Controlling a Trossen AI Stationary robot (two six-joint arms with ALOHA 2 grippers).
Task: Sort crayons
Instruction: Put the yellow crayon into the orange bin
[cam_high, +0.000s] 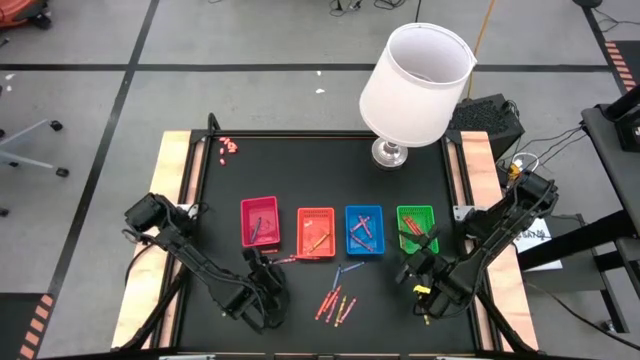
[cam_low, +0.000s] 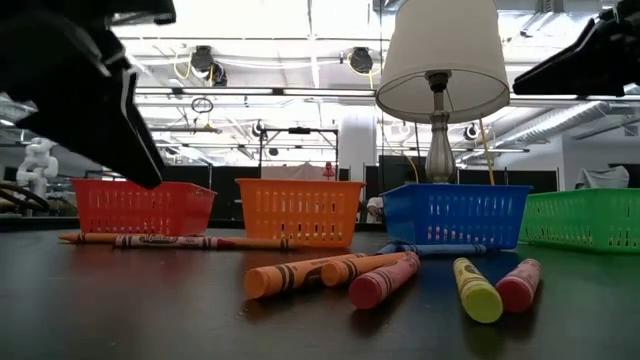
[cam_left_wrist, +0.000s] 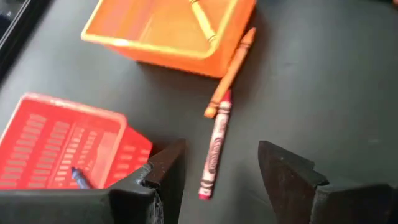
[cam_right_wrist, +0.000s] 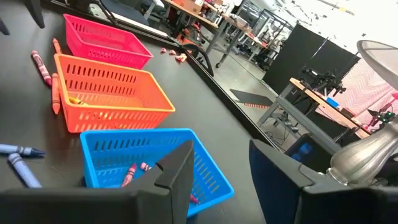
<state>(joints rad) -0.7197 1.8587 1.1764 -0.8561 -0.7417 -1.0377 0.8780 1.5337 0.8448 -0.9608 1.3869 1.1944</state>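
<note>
High view first: four trays sit in a row across the middle of the black table (cam_high: 400, 300), a red tray (cam_high: 260, 221), an orange tray (cam_high: 316, 232), a blue tray (cam_high: 364, 230) and a green tray (cam_high: 416, 228), and behind them stands a lamp (cam_high: 415, 85) with a white shade. Crayons lie both in the trays and loose on the table: a loose cluster (cam_high: 335, 303) of red, orange and yellow sticks sits in front of the orange and blue trays, with blue crayons (cam_high: 349, 268) just in front of the blue tray. Down at the left, the left gripper (cam_high: 262, 268) hovers in front of the red tray, and its wrist camera shows the jaws spread apart with nothing between them, poised over a red crayon (cam_left_wrist: 214, 146) that lies end to end with an orange crayon (cam_left_wrist: 231, 68) against the orange tray's front wall. Over on the right, the right gripper (cam_high: 420, 262) hangs by the green tray's front corner, jaws likewise parted and empty, looking out over the blue tray, where a couple of reddish crayons (cam_right_wrist: 134, 171) lie inside. Low view picks up the loose cluster close to the lens, with a yellow crayon (cam_low: 476, 289) among them. Small pink bits (cam_high: 229, 147) are scattered near the table's far left corner
</note>
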